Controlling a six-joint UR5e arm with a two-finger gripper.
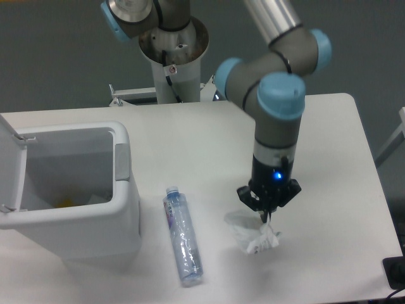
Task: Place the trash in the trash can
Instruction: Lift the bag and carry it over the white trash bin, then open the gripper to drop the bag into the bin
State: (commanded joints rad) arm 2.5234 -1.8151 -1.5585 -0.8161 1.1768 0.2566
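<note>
pincer over wrapper, bottle beside

Trash can: left side and raised lid cut off by the left frame edge; interior contents too indistinct to identify. Gripper: fingertips merge with the wrapper directly beneath, so finger spacing is unreadable. Bottle, right of the trash can: label print illegible.

Gripper over wrapper; bottle beside open bin.
</note>
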